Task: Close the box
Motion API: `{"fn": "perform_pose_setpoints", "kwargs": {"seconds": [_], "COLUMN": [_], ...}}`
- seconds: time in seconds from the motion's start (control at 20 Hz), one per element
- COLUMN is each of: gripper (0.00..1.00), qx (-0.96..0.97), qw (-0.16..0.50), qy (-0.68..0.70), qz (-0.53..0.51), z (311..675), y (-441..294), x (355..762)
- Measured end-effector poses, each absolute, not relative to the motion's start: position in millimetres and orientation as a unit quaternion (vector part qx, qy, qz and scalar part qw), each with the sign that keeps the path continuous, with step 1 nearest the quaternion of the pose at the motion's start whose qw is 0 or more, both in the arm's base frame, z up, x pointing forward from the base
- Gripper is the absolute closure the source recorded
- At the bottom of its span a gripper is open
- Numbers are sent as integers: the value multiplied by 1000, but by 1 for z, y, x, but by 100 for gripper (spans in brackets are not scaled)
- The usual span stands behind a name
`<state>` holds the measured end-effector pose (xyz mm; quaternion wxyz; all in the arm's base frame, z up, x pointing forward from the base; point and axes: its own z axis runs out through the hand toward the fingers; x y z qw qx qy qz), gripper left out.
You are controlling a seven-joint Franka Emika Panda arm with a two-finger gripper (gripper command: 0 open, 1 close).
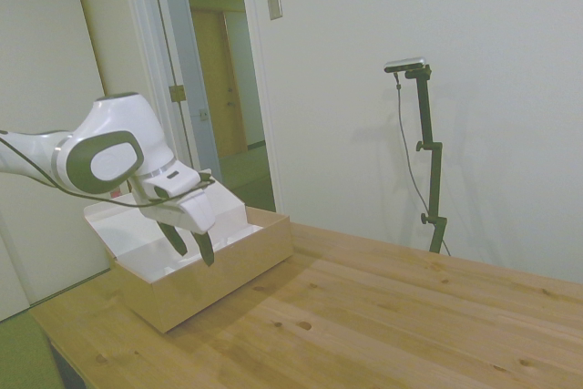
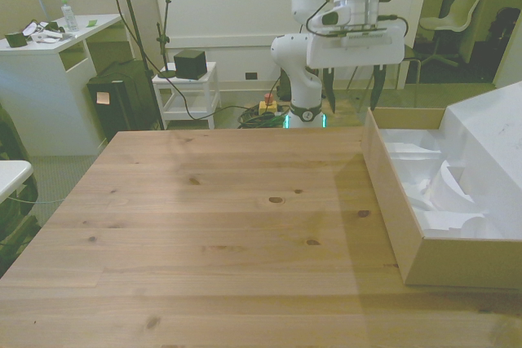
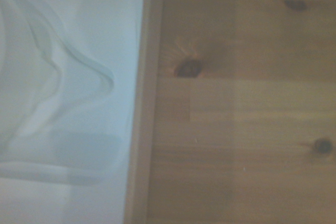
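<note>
The box (image 1: 215,272) (image 2: 393,201) lies open on the wooden table, tan outside and white inside, at the front view's right. A moulded white tray (image 2: 436,189) fills its inside. Its flap lid (image 2: 496,140) stands raised along the far long side, white face showing. My gripper (image 1: 193,253) (image 2: 352,108) hangs open and empty in the air, fingers pointing down, above the box's end nearest the arm and over its near wall. In the wrist view the box's tan wall (image 3: 139,129) runs between the white inside (image 3: 63,103) and the bare wood (image 3: 236,108).
The wooden table (image 2: 228,226) stretches toward the front view's left of the box. Behind the table stand a white desk (image 2: 49,46), a small white cart with a black cube (image 2: 189,63) and a chair (image 2: 457,10). An open doorway (image 1: 219,88) shows behind the box.
</note>
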<state>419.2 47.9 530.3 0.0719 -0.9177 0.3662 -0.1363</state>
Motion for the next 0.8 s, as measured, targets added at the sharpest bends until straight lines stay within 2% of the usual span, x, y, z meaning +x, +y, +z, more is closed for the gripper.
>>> {"fn": "perform_pose_setpoints", "kwargs": {"seconds": [0.3, 0.8], "gripper": [0, 0], "qx": [-934, -962], "qw": [103, 96], "qy": [286, 121], "qz": [-185, -223], "z": [596, 644], "y": [108, 220], "x": [418, 395]}}
